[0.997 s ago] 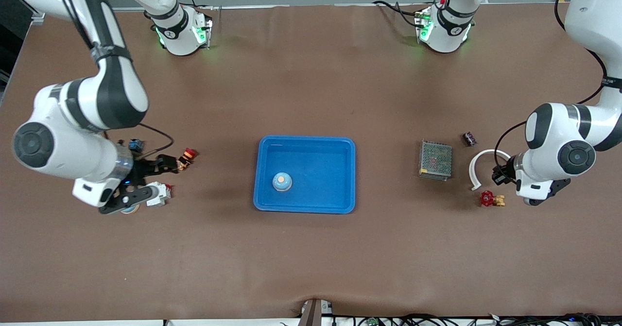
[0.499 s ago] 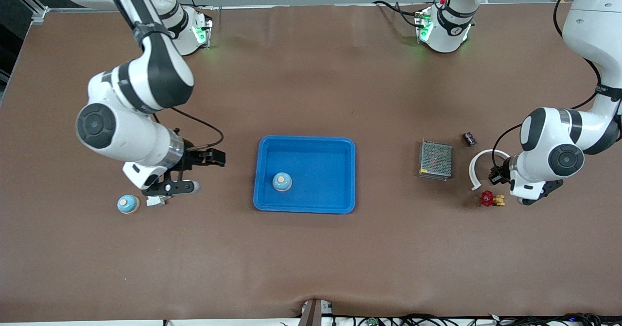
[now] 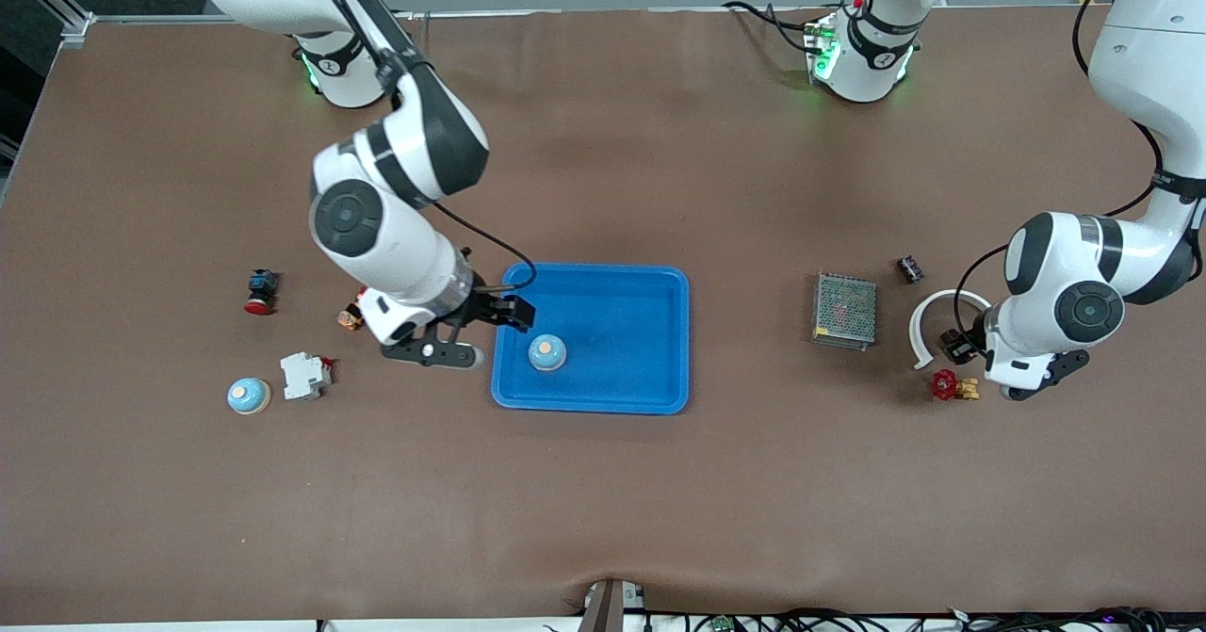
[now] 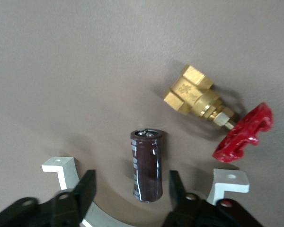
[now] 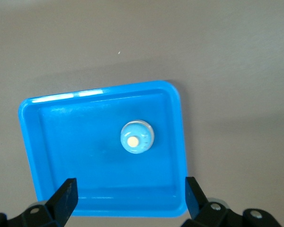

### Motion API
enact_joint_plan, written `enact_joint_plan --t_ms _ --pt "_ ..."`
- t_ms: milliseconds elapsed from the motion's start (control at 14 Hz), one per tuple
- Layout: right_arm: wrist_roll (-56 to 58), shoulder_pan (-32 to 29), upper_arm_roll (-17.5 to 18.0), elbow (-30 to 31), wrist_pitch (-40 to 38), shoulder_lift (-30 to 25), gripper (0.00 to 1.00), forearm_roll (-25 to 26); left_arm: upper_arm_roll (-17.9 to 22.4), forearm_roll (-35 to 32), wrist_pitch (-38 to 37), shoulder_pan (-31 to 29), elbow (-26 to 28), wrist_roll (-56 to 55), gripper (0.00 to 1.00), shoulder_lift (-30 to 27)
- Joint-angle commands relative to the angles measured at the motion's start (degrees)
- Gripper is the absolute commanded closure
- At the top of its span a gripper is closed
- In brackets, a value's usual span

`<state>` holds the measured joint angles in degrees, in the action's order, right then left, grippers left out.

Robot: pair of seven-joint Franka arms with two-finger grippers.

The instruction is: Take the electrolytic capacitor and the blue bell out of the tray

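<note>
A dark brown capacitor point(image 4: 147, 165) lies on the table between the open fingers of my left gripper point(image 4: 131, 185). In the front view my left gripper point(image 3: 959, 344) hangs low over the gap in a white arc and hides the capacitor. One blue bell point(image 3: 547, 352) sits in the blue tray point(image 3: 650, 283), and it shows in the right wrist view point(image 5: 137, 137) too. A second blue bell point(image 3: 249, 395) sits on the table toward the right arm's end. My right gripper point(image 3: 480, 334) is open and empty over the tray's edge, and its wrist view point(image 5: 130, 198) shows the same.
Near my left gripper lie a white arc point(image 3: 925, 316), a brass valve with a red handle point(image 3: 952, 386), a small dark part point(image 3: 909, 268) and a metal mesh box point(image 3: 844, 310). A white breaker point(image 3: 303, 375) and two push buttons point(image 3: 259, 291) lie near the second bell.
My right arm has swung from the right arm's end of the table to the tray, open and empty, uncovering the bell, breaker and buttons. My left gripper has shifted slightly toward the valve.
</note>
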<state>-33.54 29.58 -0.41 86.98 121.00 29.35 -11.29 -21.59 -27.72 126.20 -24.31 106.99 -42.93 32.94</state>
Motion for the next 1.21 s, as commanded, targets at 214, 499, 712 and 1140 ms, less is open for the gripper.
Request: enact_joint_plan --t_ms 214,499,712,1140 --pt "-3.5 2.9 -0.9 -0.3 4.8 5.4 0.00 3.2 -5.1 -1.0 -1.4 -0.4 -0.7 0.3 0.00 -6.8" --pt "-3.5 3.5 -0.9 -0.3 10.5 9.6 0.00 3.5 -10.0 -0.7 -6.0 -0.6 -4.2 0.5 0.00 -10.3" --pt "-3.5 3.6 -0.9 -0.3 12.1 11.5 0.00 3.5 -14.1 0.1 -14.1 -0.6 -11.4 3.4 0.00 -10.3" --pt "-5.1 5.3 -0.9 -0.3 15.5 15.1 0.00 3.5 -21.6 4.2 -22.3 -0.6 -19.7 3.7 0.00 -10.4"
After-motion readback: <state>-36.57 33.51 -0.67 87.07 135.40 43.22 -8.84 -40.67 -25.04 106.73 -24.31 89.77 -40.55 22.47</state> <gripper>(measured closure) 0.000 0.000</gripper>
